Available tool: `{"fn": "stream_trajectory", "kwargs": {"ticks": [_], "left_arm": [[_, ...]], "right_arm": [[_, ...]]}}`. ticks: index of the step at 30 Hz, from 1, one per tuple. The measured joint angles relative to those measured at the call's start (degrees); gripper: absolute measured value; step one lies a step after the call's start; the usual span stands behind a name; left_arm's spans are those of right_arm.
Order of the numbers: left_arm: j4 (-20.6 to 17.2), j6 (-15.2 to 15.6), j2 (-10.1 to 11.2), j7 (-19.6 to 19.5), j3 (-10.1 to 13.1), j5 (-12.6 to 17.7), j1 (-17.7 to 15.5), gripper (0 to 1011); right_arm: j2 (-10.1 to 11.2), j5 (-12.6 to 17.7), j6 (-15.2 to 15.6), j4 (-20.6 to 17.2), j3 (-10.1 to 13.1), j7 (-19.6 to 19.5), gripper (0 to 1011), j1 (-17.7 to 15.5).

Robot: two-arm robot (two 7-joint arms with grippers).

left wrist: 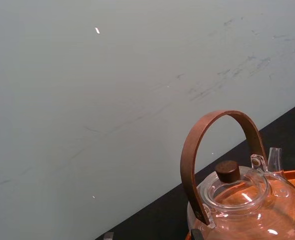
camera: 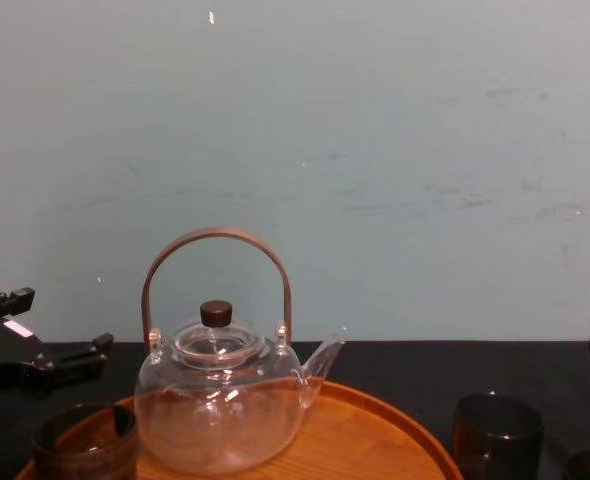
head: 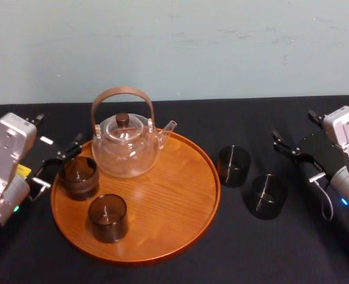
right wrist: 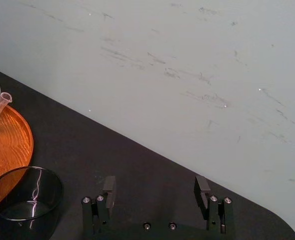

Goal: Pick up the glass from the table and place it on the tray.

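Two dark glasses stand on the black table (head: 222, 248) right of the tray: one (head: 233, 165) near its rim, one (head: 265, 196) closer to me. My right gripper (head: 296, 132) hovers open to their right, apart from both; its wrist view shows the spread fingers (right wrist: 203, 189) and a glass (right wrist: 25, 198) off to one side. The round wooden tray (head: 174, 201) carries a glass teapot (head: 126, 144) and two more dark glasses (head: 78, 177) (head: 108, 217). My left gripper (head: 59, 164) is open at the tray's left edge, just beside the left glass.
The teapot's brown arched handle (camera: 216, 240) rises well above the glasses. A pale wall runs behind the table's far edge. Bare black cloth lies in front of the tray and around the two right-hand glasses (camera: 497, 435).
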Motion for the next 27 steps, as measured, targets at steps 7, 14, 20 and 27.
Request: {"fn": "stream_trajectory", "kwargs": {"ticks": [7,14,20,27], "left_arm": [[0.0,0.0,0.0,0.0,0.0,0.0,0.0,1001],[0.0,0.0,0.0,0.0,0.0,0.0,0.0,1001],[0.0,0.0,0.0,0.0,0.0,0.0,0.0,1001],[0.0,0.0,0.0,0.0,0.0,0.0,0.0,1001]], "right_arm": [[0.0,0.0,0.0,0.0,0.0,0.0,1003,0.0],[0.0,0.0,0.0,0.0,0.0,0.0,1002,0.0],[0.0,0.0,0.0,0.0,0.0,0.0,1002,0.0],[0.0,0.05,0.46,-0.5,0.67,0.99,1002,-0.62]]}}
